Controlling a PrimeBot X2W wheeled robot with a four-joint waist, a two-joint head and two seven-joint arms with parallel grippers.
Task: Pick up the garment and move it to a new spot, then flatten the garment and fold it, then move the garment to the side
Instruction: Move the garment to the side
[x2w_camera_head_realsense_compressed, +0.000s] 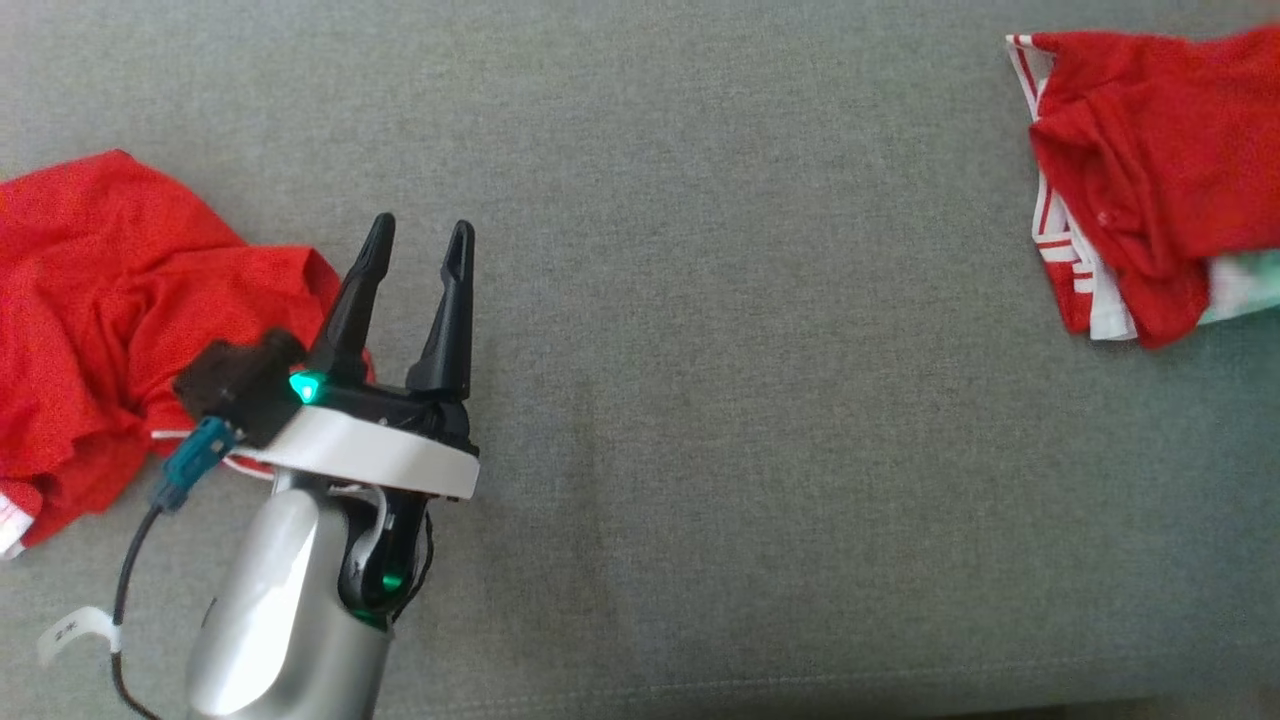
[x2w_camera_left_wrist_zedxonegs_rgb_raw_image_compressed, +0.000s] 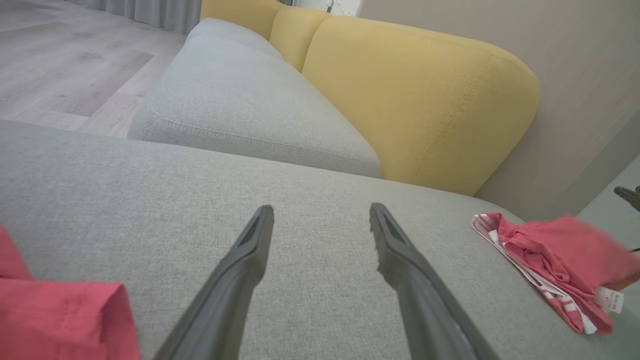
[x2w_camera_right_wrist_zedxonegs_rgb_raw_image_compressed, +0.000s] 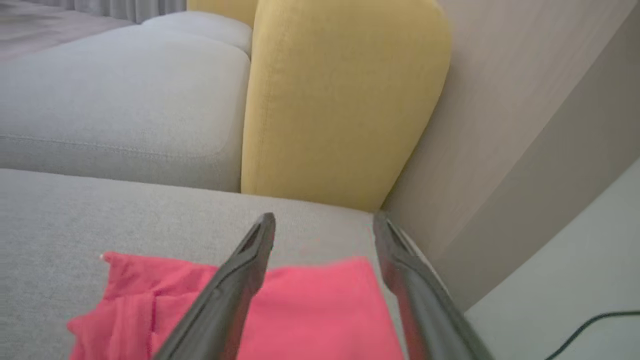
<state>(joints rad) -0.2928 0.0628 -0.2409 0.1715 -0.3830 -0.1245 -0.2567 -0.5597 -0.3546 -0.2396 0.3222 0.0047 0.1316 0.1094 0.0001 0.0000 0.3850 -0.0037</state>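
Note:
A red garment with white striped trim (x2w_camera_head_realsense_compressed: 1150, 170) lies bunched and folded at the far right of the grey sofa seat (x2w_camera_head_realsense_compressed: 720, 350). It also appears in the left wrist view (x2w_camera_left_wrist_zedxonegs_rgb_raw_image_compressed: 550, 260). My right gripper (x2w_camera_right_wrist_zedxonegs_rgb_raw_image_compressed: 325, 222) hovers just over this garment (x2w_camera_right_wrist_zedxonegs_rgb_raw_image_compressed: 310, 310), fingers apart, nothing between them. A second red garment (x2w_camera_head_realsense_compressed: 100, 320) lies crumpled at the left. My left gripper (x2w_camera_head_realsense_compressed: 418, 235) stands open beside its right edge, over bare seat. In the left wrist view the left gripper (x2w_camera_left_wrist_zedxonegs_rgb_raw_image_compressed: 322, 215) is empty, with that garment's hem (x2w_camera_left_wrist_zedxonegs_rgb_raw_image_compressed: 60, 320) at lower left.
Yellow back cushions (x2w_camera_left_wrist_zedxonegs_rgb_raw_image_compressed: 415, 100) rise behind the seat, with another grey seat cushion (x2w_camera_left_wrist_zedxonegs_rgb_raw_image_compressed: 240, 110) beyond. Wood floor (x2w_camera_left_wrist_zedxonegs_rgb_raw_image_compressed: 60, 65) lies past the sofa. A beige wall and a pale floor with a dark cable (x2w_camera_right_wrist_zedxonegs_rgb_raw_image_compressed: 595, 320) border the sofa's right end.

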